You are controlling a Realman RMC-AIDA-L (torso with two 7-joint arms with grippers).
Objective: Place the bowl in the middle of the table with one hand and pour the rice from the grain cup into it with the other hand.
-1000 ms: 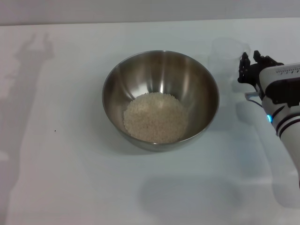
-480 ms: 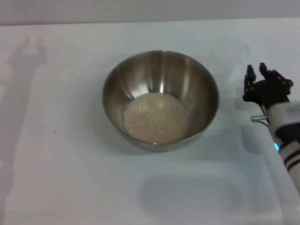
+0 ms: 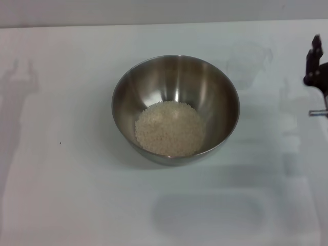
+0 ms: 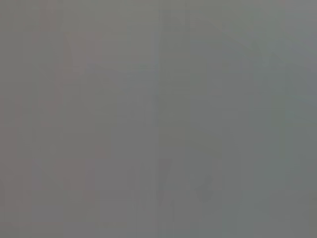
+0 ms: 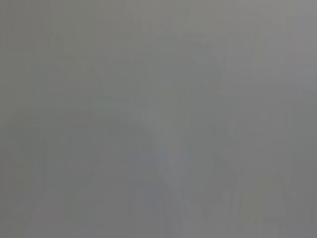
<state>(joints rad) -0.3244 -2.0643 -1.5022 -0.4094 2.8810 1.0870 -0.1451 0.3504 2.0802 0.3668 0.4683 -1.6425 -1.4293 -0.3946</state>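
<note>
Rice (image 3: pixel 169 128) in bowl (image 3: pixel 175 109), pour done; grain cup (image 3: pixel 246 66) prob. upright, well clear of right fingers (image 3: pixel 313 51), grip state unclear; next I'd park

Steel bowl (image 3: pixel 175 109) mid-table (image 3: pixel 77 195), rice (image 3: pixel 169 128) heaped inside; clear grain cup (image 3: pixel 247 65) upright nearby.

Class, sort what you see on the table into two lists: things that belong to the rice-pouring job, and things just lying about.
Belonging to the job:
- bowl, mid-table
- rice, heaped inside it
- grain cup, standing right of the bowl, apparently empty
- table
- right hand, at the right edge, clear of the cup

Just lying about:
- nothing visible; left hand out of view
</note>
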